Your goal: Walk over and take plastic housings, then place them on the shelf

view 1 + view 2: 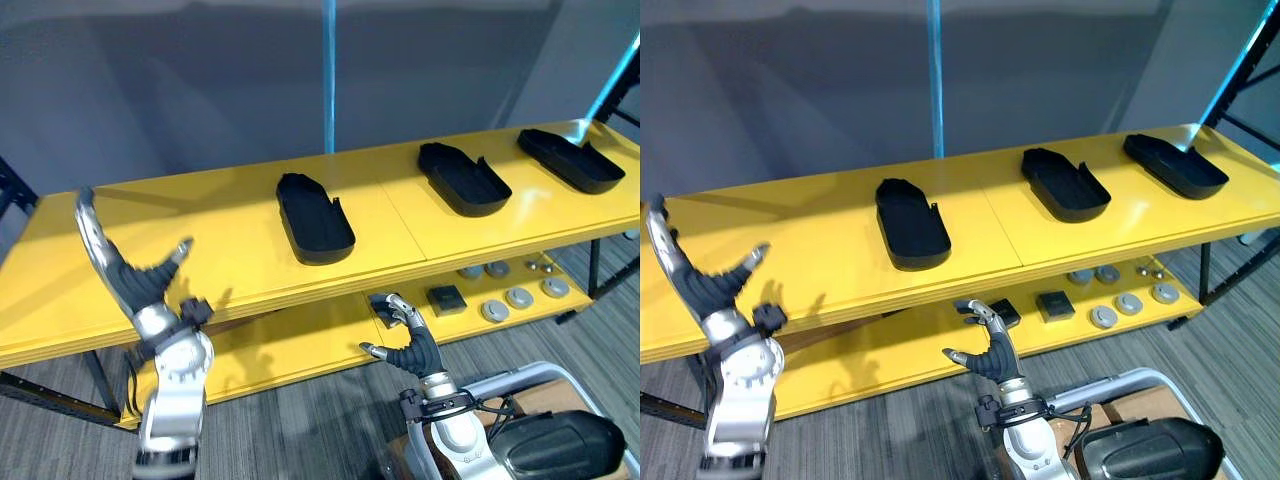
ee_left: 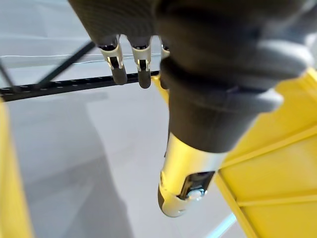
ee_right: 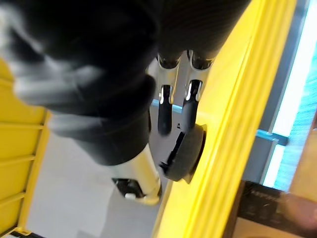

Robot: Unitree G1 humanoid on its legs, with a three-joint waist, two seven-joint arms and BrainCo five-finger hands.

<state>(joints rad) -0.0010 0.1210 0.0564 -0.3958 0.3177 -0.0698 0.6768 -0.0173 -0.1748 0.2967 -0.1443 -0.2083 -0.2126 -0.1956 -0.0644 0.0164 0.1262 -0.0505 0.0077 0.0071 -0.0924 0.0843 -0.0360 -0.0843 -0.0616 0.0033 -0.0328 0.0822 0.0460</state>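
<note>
1. At the near right, beside the right arm: dark shell (image 1: 550, 440) lying in a trolley (image 1: 520, 378), likely a housing waiting to be picked up.
2. Right hand (image 1: 418, 348), low before the lower shelf (image 1: 290, 355): fingers loosely spread, holding nothing.
3. Left hand (image 1: 140, 285), raised at the top shelf's front edge: fingers splayed wide, empty.
4. Lower shelf: round discs (image 1: 518, 297) and a square block (image 1: 446, 299), stored apart from the housings.
5. Top shelf (image 1: 200, 250): left housing (image 1: 314, 218), middle housing (image 1: 463, 178) and right housing (image 1: 570, 158), hollow side up so they rest flat, spaced well apart.
</note>
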